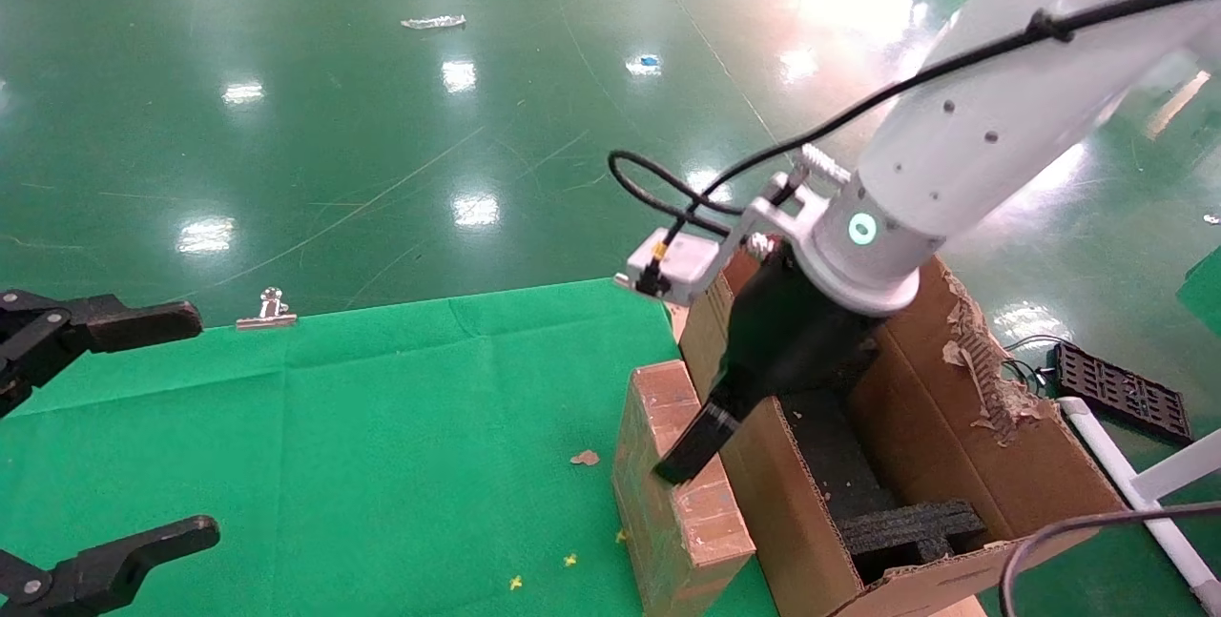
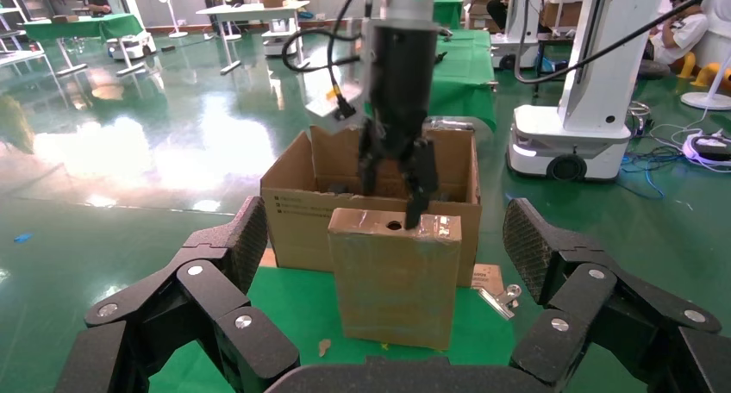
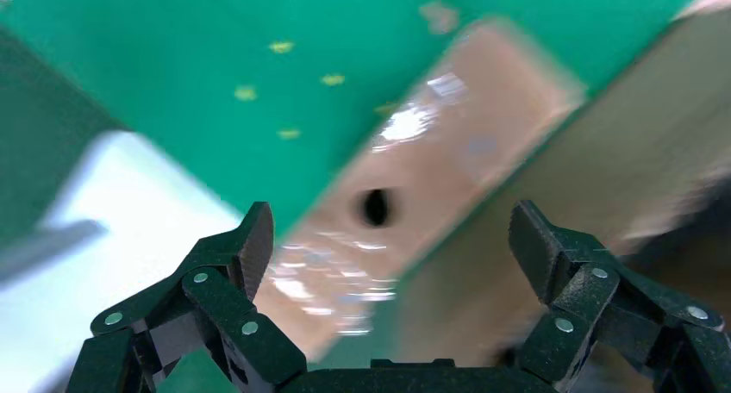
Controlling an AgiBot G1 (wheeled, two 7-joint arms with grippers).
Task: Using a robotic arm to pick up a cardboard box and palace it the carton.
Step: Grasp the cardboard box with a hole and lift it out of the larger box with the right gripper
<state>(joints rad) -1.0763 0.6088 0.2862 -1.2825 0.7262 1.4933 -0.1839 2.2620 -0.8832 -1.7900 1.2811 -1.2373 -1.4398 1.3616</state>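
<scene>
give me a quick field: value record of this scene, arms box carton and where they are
right gripper: open, above the top face of the cardboard box, not closed on it
cardboard box: standing upright on the green cloth, beside the carton's outer wall; round hole in its top face
carton: open, flaps up, one flap torn, black foam inside
left gripper: open, idle at the cloth's left edge
binder clip: at the cloth's far edge
box in carton: not yet

We saw the cardboard box (image 3: pixel 414 203) only as a blur in the right wrist view. In the head view, the carton (image 1: pixel 963 464) ran off the bottom edge, and the right gripper (image 1: pixel 754 398) hid its far inner wall.
</scene>
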